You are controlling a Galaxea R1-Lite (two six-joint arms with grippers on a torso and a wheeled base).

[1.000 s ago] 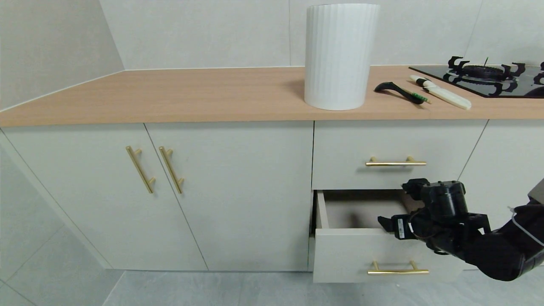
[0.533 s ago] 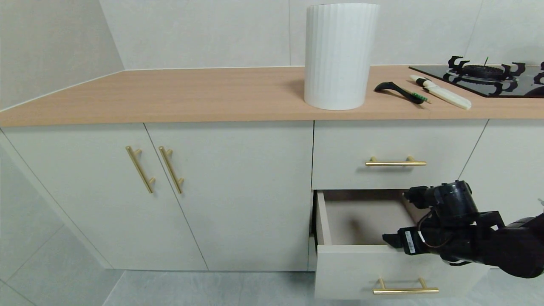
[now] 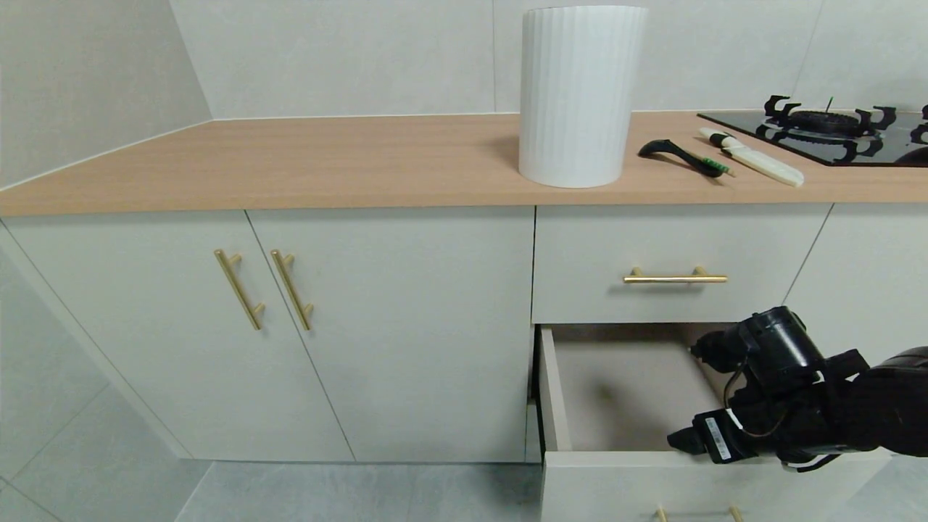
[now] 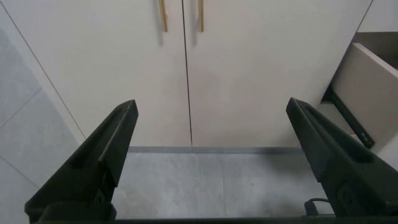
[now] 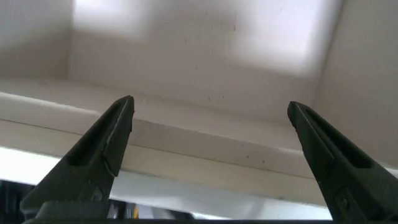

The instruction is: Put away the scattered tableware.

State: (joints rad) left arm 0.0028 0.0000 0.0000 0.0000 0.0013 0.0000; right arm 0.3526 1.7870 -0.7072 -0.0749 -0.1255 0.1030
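Observation:
A black ladle point(image 3: 680, 155) and a white knife point(image 3: 757, 166) lie on the wooden counter point(image 3: 326, 163), right of a tall white ribbed container point(image 3: 580, 94). Below them the lower drawer point(image 3: 623, 384) stands pulled out, its inside bare. My right gripper point(image 3: 694, 397) is open at the drawer's front right corner, just above the front panel point(image 3: 616, 482). In the right wrist view the right gripper point(image 5: 209, 104) has its fingers spread wide over the panel's top edge point(image 5: 205, 152). My left gripper point(image 4: 208, 109) is open and holds nothing, low in front of the cabinet doors point(image 4: 249, 68).
A black hob point(image 3: 834, 134) sits at the counter's far right. The upper drawer point(image 3: 674, 261) is closed, with a gold handle point(image 3: 674, 278). Two cabinet doors with gold handles point(image 3: 264, 290) are closed on the left. Grey floor tiles point(image 3: 362, 493) lie below.
The lower drawer has slid further out toward me, its handle dropping to the head view's bottom edge. My right gripper has moved back along with the drawer front.

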